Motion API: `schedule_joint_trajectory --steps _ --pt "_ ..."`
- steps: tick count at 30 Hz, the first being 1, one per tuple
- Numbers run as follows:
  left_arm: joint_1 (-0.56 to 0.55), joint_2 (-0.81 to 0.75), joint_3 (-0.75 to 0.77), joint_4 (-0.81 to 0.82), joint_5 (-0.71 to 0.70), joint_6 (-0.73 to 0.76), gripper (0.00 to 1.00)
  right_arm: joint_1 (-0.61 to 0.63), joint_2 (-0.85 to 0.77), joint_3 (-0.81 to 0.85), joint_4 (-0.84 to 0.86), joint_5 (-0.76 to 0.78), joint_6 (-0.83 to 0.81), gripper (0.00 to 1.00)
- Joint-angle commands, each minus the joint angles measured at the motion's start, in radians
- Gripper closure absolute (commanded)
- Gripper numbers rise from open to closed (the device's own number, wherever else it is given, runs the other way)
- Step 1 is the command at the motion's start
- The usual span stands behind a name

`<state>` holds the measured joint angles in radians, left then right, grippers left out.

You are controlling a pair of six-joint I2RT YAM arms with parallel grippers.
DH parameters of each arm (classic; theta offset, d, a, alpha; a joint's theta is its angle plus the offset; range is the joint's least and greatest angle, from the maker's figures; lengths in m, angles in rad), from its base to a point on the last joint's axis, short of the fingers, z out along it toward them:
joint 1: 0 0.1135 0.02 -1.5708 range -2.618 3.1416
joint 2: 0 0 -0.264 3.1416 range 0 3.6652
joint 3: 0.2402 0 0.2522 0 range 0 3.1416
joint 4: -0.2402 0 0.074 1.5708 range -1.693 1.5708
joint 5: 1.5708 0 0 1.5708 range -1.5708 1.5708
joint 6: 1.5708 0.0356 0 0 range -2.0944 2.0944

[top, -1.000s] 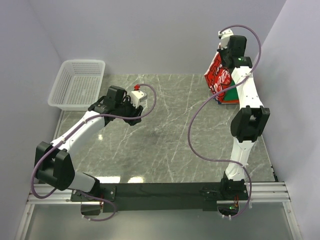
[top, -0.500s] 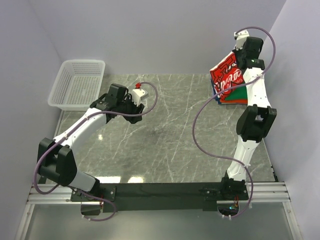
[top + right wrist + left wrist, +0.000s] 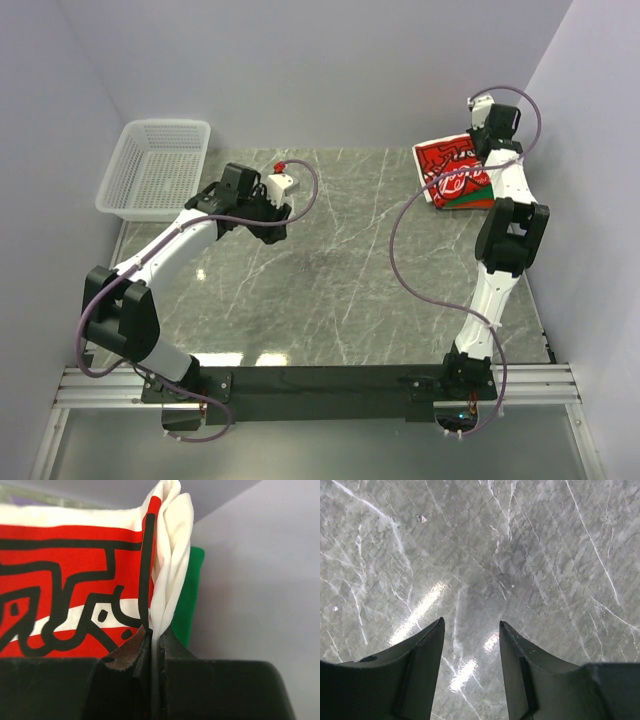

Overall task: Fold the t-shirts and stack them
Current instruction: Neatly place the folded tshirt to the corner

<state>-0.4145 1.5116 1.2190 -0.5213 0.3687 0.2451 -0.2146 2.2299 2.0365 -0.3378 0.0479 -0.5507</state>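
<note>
The white t-shirt with the red print [image 3: 452, 170] is coming down on top of the stack at the far right of the table. A green tee [image 3: 470, 200] shows at the stack's near edge. My right gripper [image 3: 487, 140] is shut on the white tee's right edge; in the right wrist view the white cloth [image 3: 167, 555] is pinched between the jaws, with the green tee [image 3: 189, 595] behind it. My left gripper [image 3: 282, 215] is open and empty over bare marble at the table's left middle; its fingers [image 3: 425, 645] frame only the tabletop.
A white plastic mesh basket [image 3: 157, 168] stands at the far left corner. The grey walls close in on the left and right, the right wall close beside the stack. The marble table [image 3: 340, 270] spans the middle.
My right gripper has carried the white tee from hanging upright down and to the right, so its left part is now coming down on the stack, with its right edge still held up. My left arm shifted slightly toward the far side.
</note>
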Motion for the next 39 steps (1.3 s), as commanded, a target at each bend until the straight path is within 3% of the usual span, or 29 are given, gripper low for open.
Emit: schedule_joint_trajectory --steps 1,11,17,18,21,28,36,37,39 --pt "0.002 0.010 0.053 -0.005 0.016 -0.013 0.47 -0.023 0.010 -0.004 0.115 0.043 -0.041 1.00" --pt "0.002 0.036 0.066 -0.009 0.019 -0.012 0.47 -0.060 0.066 -0.050 0.160 0.076 -0.060 1.00" --pt "0.002 0.038 0.079 -0.016 0.019 -0.013 0.46 -0.069 0.097 -0.021 0.152 0.148 -0.060 0.85" --pt "0.003 0.036 0.080 -0.016 0.016 -0.013 0.45 -0.074 0.091 -0.021 0.152 0.150 -0.057 0.41" --pt "0.002 0.024 0.080 -0.019 0.010 -0.015 0.43 -0.084 0.051 -0.029 0.140 0.138 -0.052 0.18" --pt "0.002 -0.001 0.082 -0.034 -0.004 -0.010 0.43 -0.112 -0.058 -0.021 0.079 0.107 0.004 0.17" --pt "0.009 -0.013 0.079 -0.043 0.002 0.016 0.43 -0.117 -0.188 -0.013 -0.068 -0.144 0.126 0.18" --pt "0.013 -0.016 0.080 -0.042 0.004 0.016 0.43 -0.118 -0.194 -0.004 -0.091 -0.198 0.136 0.19" --pt "0.019 -0.016 0.083 -0.045 0.010 0.014 0.43 -0.117 -0.190 0.033 -0.163 -0.244 0.170 0.32"
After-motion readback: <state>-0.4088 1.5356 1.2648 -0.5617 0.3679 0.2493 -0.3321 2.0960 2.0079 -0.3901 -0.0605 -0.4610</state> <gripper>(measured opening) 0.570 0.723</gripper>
